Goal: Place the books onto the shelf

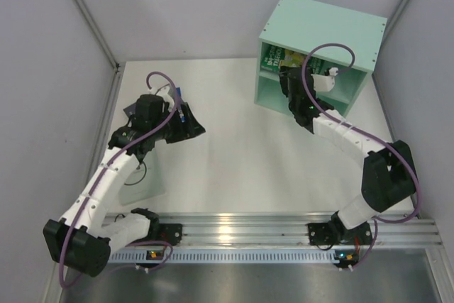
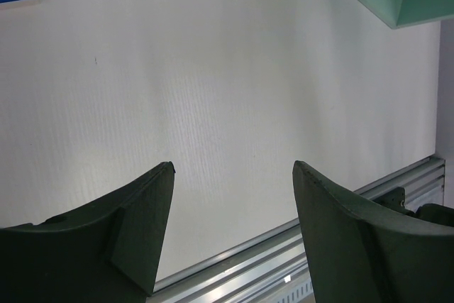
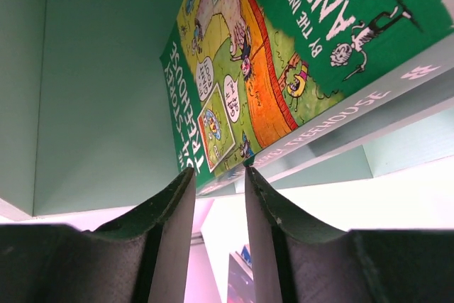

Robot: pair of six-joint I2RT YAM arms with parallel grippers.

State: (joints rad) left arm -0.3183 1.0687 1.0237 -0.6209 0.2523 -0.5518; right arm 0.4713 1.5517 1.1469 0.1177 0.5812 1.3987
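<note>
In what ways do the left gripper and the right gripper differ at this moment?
Jaws: those of the left gripper stand wide apart; those of the right gripper leave only a narrow gap. Place: the left gripper hangs over the table; the right gripper reaches into the shelf, its tips at the edge of the green book. Shared: both have dark jaws, and neither seems to clamp anything.
</note>
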